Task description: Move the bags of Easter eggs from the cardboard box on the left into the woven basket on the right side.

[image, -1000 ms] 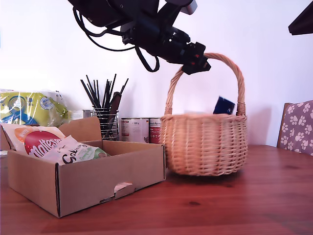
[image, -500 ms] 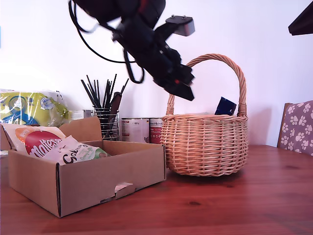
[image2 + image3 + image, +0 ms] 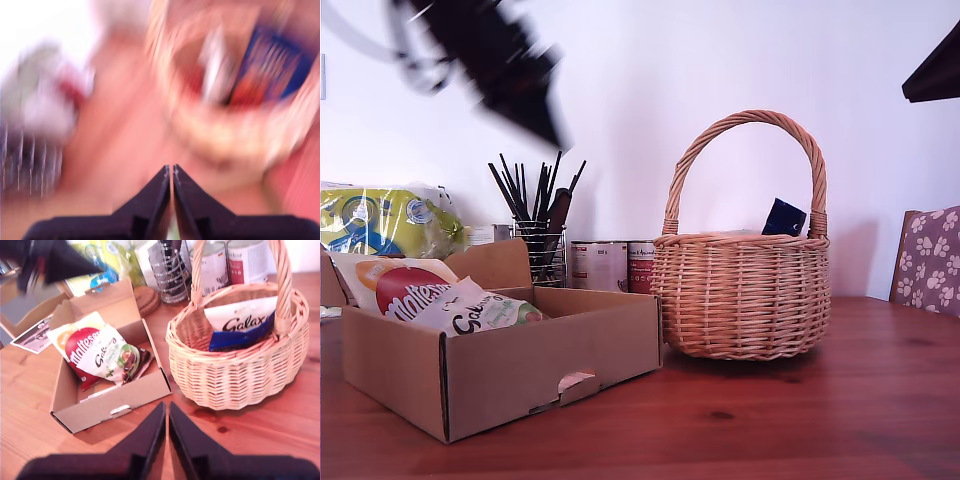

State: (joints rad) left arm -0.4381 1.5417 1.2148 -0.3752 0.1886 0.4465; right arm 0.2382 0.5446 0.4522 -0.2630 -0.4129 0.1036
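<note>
My first gripper (image 3: pixel 172 172) is shut tight and empty, so next I must open it over the cardboard box (image 3: pixel 520 365) for another bag (image 3: pixel 480 312).

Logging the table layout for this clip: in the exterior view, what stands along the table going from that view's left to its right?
Cardboard box holding the bags of Easter eggs → wire holder of black sticks → tins → woven basket → paw-print chair back.
</note>
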